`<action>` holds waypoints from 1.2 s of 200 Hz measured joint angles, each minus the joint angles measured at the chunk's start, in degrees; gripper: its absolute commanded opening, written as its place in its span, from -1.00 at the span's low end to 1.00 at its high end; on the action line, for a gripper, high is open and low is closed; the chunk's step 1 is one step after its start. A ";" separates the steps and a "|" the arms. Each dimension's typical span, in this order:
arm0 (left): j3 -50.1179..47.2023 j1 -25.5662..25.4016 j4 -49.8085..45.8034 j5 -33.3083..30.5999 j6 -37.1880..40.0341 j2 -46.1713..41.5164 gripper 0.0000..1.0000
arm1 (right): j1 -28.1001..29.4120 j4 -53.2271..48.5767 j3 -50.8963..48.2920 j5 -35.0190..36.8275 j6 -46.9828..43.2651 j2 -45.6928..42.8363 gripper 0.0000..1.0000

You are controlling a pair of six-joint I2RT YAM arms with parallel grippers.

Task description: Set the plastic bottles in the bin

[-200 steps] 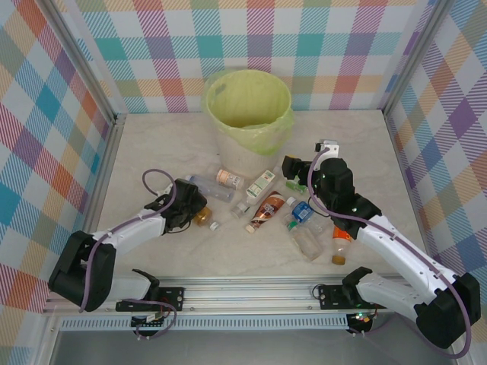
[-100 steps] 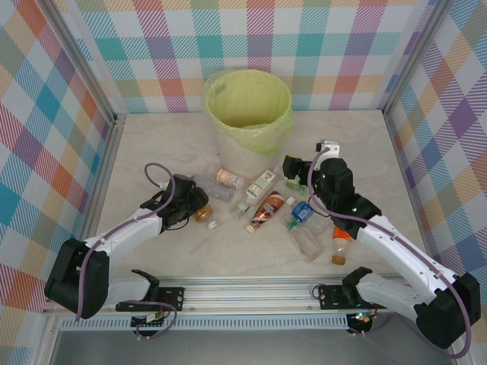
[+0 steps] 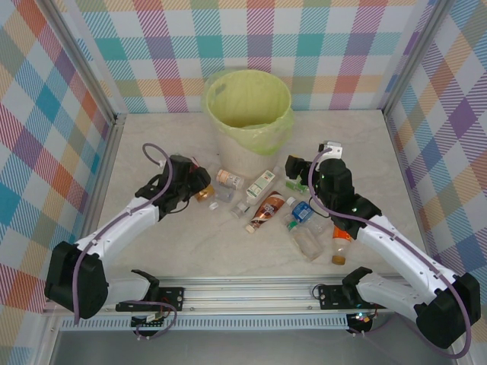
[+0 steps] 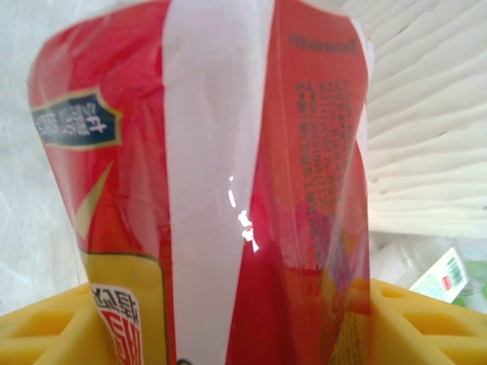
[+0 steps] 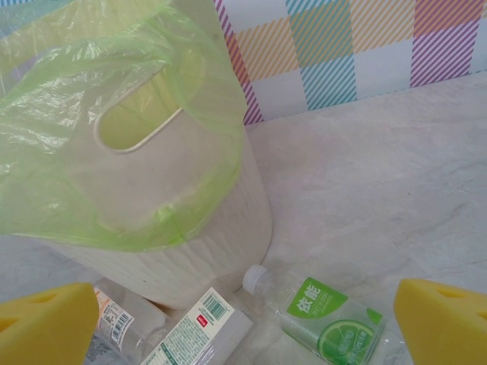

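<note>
One bottle is in hand and the others lie scattered on the table (image 3: 152, 152). The left gripper (image 3: 199, 187) sits at about seven o'clock from the bin (image 3: 237, 157), just off its foot. Its yellow pads (image 4: 46, 331) are pinching the red-labelled bottle (image 4: 228, 175). The right gripper (image 3: 294, 172) hangs at about five o'clock from the bin, fingers spread wide and holding nothing.

My worry is height. The left gripper is low and close to the bin wall. If it swings toward twelve o'clock without climbing first, I'd expect the bottle to knock the wall or snag the pale green bag. The bottle is thin plastic and slick, so it may also buckle, or pivot and slip out on the way up.

From overhead, the held bottle is just an orange-brown glimpse under the wrist. The left wrist camera gives the label and a pad on each side of it. The right wrist camera makes the wide gap between its pads (image 5: 441, 323) plain, with a lime-labelled bottle (image 5: 327, 319) lying below.
</note>
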 measured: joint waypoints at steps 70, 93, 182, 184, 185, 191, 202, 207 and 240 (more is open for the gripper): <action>16.39 0.59 1.44 -4.31 8.59 0.28 0.25 | 0.00 -0.63 0.00 1.25 0.20 -0.24 0.99; 24.04 0.59 3.26 -4.48 11.58 2.43 0.25 | 0.00 -0.81 0.00 1.44 0.31 -0.96 0.99; 43.15 0.59 8.57 -3.15 18.82 13.09 0.24 | 0.00 -2.12 -0.74 2.80 0.85 -6.27 1.00; 43.41 0.61 8.83 -3.15 18.93 13.29 0.24 | 0.00 -2.14 -0.81 2.86 0.85 -6.43 0.99; 43.50 0.59 8.92 -3.13 18.97 13.33 0.24 | 0.00 -2.14 -0.83 2.89 0.85 -6.45 0.99; 44.26 0.61 9.49 -2.93 19.15 14.03 0.24 | 0.00 -2.21 -1.09 2.93 1.01 -6.86 0.99; 45.18 0.59 10.62 -2.49 19.39 15.32 0.24 | 0.00 -2.51 -1.49 3.13 1.27 -7.45 1.00; 45.72 0.59 10.80 -2.34 19.43 16.11 0.23 | 0.00 -2.54 -1.70 3.17 1.40 -7.65 0.99; 52.39 0.61 9.25 -0.66 20.61 25.09 0.21 | 0.00 -3.28 -2.32 3.34 1.73 -8.66 1.00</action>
